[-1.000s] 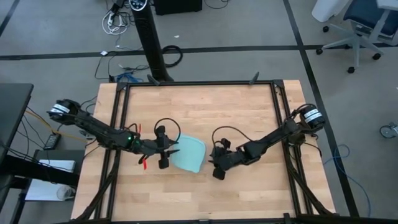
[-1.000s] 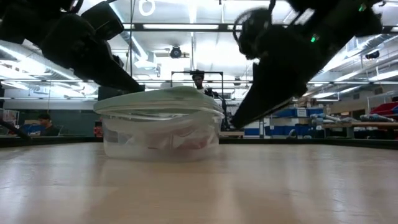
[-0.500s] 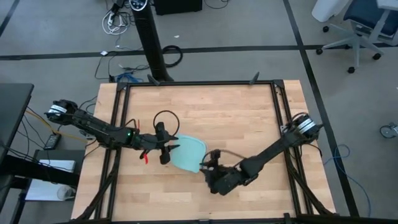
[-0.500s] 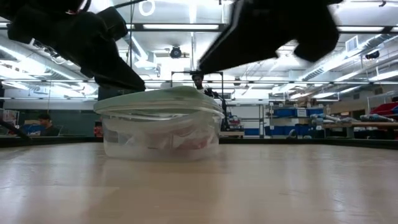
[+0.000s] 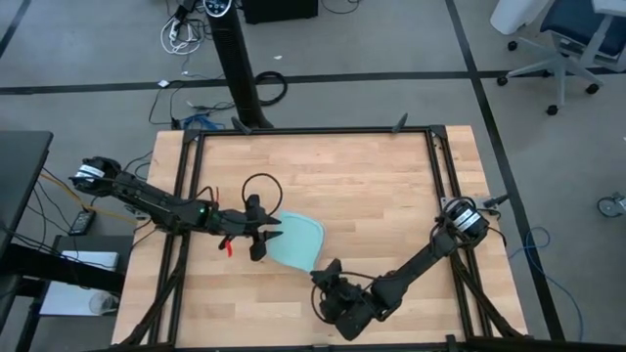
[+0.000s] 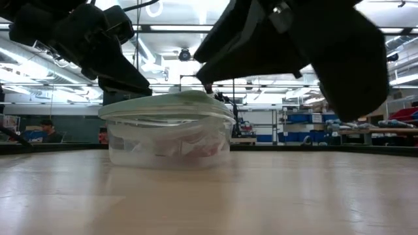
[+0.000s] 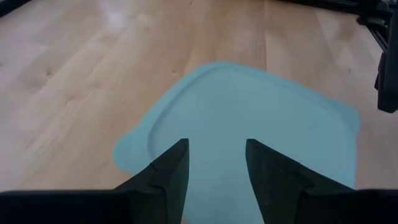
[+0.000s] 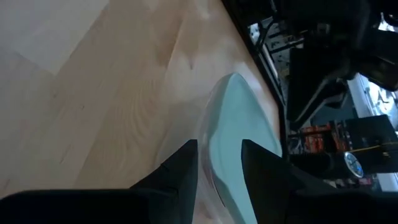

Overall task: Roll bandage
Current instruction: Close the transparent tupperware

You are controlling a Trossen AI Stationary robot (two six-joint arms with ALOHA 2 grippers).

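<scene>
bandage (image 6: 196, 149): a red patch seen through the clear wall of the container in the low view; its shape is too blurred to tell, and it lies low inside, near the floor.
container (image 6: 168, 140): clear-walled tub, upright on the table (image 5: 372, 186), roughly at its middle.
lid (image 5: 296, 242): pale blue-green, squarish with rounded corners, sitting on the tub and covering the bandage from above.
open room: bare wood lies on all sides of the tub, widest toward the far edge; black frame rails run along the table's sides.
my left gripper (image 5: 264, 238): at the lid's left edge, fingers (image 7: 171, 174) parted with nothing between them, hanging just above the lid; the bandage lies below it, under the lid.
my right gripper (image 5: 323, 290): near the table's front edge, just off the tub's near right corner, fingers (image 8: 183, 168) apart and empty, pointing toward the tub's side; the bandage is beyond that wall.
red mark (image 5: 228, 244): on my left arm, outside the tub; I cannot tell what it is.
</scene>
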